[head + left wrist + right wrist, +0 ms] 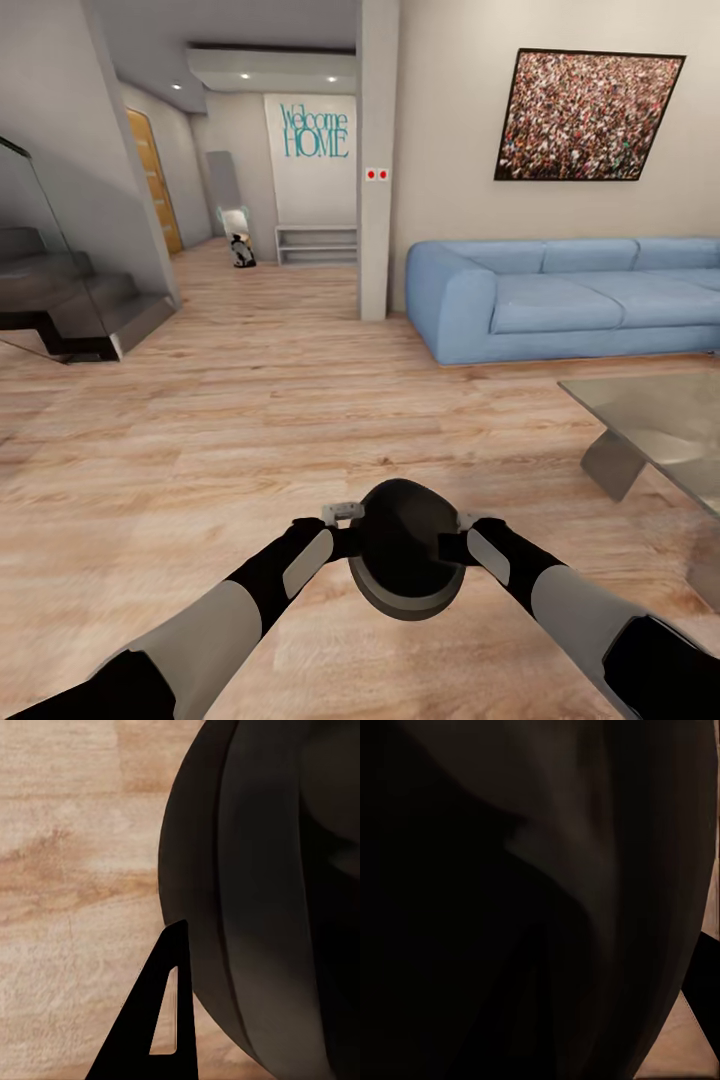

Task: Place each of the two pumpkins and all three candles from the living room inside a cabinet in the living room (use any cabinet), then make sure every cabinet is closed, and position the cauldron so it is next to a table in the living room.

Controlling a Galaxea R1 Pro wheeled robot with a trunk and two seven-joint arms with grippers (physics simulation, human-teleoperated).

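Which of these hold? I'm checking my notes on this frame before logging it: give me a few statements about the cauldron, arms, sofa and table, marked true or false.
1. The cauldron is between the left gripper and the right gripper. True.
2. The cauldron stands on the table. False: it is held over the wood floor, apart from the table.
3. The sofa is blue. True.
4. A pumpkin lies on the sofa. False: its cushions are bare.
5. The table is at the robot's left. False: at its right.
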